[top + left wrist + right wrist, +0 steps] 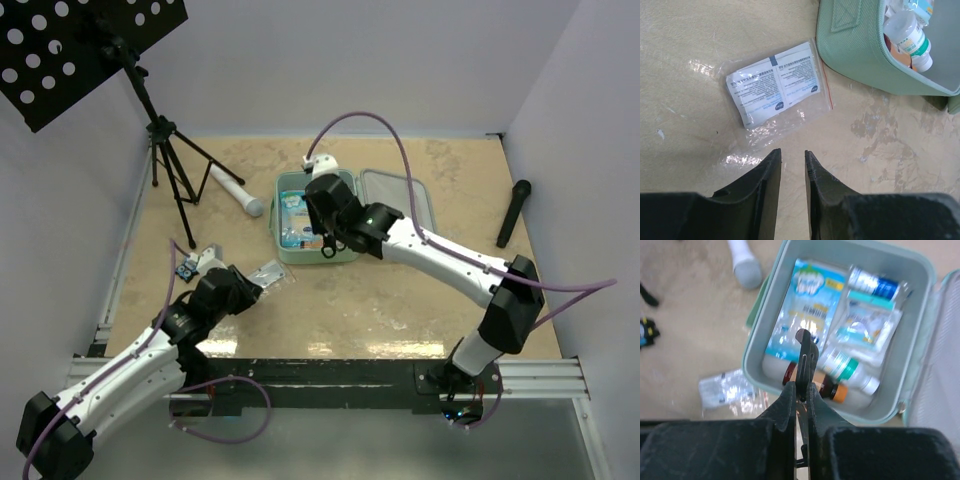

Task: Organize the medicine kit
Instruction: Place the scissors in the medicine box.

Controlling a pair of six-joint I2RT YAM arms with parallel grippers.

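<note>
The left hand (792, 152) hovers slightly open and empty over a bagged packet (775, 82) on the bench (690, 30), while the right hand (801, 388), pinched on a pair of black-handled scissors, hangs above the open medicine kit (855, 45) mid-bench.

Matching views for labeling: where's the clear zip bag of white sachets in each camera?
Top external: zip bag left of centre, off the medicine kit's lower-left corner.
Left wrist: upper left of centre.
Right wrist: lower left, blurred.
Shared landmark: the medicine kit, beside the bag in all three.

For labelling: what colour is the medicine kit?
The medicine kit is mint green; clearest in left wrist view.
</note>
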